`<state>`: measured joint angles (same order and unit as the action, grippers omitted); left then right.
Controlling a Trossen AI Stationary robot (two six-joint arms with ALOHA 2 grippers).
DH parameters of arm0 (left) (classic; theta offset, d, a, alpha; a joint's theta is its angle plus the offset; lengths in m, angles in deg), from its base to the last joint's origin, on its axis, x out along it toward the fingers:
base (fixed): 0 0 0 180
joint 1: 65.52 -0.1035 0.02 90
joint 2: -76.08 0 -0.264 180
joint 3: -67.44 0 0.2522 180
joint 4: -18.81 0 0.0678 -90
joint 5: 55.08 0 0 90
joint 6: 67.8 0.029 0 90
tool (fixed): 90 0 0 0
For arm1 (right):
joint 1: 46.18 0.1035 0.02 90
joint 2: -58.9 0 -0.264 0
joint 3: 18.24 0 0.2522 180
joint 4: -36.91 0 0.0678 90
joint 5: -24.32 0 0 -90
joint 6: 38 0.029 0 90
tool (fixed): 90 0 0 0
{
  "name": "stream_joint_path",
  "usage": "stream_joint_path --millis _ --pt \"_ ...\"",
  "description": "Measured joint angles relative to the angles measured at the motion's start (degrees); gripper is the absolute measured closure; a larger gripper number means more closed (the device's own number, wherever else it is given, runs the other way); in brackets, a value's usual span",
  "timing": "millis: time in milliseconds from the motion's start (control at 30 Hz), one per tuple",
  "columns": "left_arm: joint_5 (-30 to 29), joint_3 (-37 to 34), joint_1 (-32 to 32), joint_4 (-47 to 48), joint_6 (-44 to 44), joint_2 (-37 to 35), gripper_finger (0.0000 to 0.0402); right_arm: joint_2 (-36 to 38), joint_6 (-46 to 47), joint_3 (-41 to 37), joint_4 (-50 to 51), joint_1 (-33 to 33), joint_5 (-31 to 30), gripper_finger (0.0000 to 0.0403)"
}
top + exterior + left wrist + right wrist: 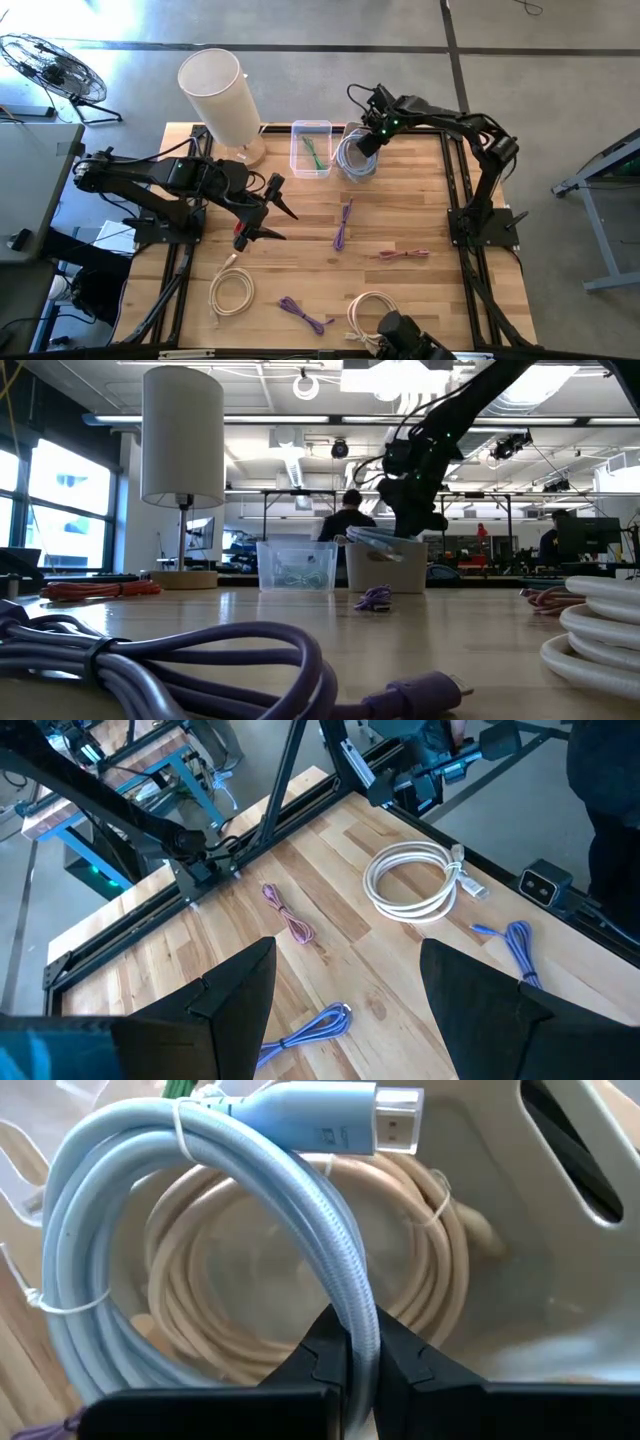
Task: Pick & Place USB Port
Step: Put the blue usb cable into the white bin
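Observation:
A light blue coiled USB cable (200,1210), tied with white ties, is in my right gripper (358,1350) over a white bin (356,164) at the table's far edge. A beige coiled cable (420,1270) lies inside that bin. In the low view the blue coil (375,540) sits tilted at the bin's rim (385,565) below my right gripper (415,515). My left gripper (277,208) hovers open over the table's left middle, touching nothing. My right gripper pinches one stretch of the blue coil's bundled strands (352,1305) between its two fingers (320,1355), which lie across the strands. It comes from above, slanting down. The coil spreads out beyond the fingers over the bin, with its plug (330,1125) on the far side.
A clear bin (311,148) with a green cable stands left of the white bin, and a white lamp (222,95) farther left. On the table lie purple cables (343,225) (305,315), a pink cable (403,254) and white coils (232,292) (368,315). People show beyond the table.

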<state>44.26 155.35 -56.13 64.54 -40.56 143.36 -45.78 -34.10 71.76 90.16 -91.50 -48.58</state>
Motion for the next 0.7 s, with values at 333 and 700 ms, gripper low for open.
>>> stream_joint_path --millis 333,700 --pt "0.2 0.0 0.0 0.5 0.1 0.0 0.0158 0.1 1.5 0.2 -1.8 0.0 -3.8 0.0377" --pt "0.2 0.0 0.0 1.3 0.1 0.0 0.0158 0.1 1.6 0.2 -1.4 0.0 -4.9 0.0282"
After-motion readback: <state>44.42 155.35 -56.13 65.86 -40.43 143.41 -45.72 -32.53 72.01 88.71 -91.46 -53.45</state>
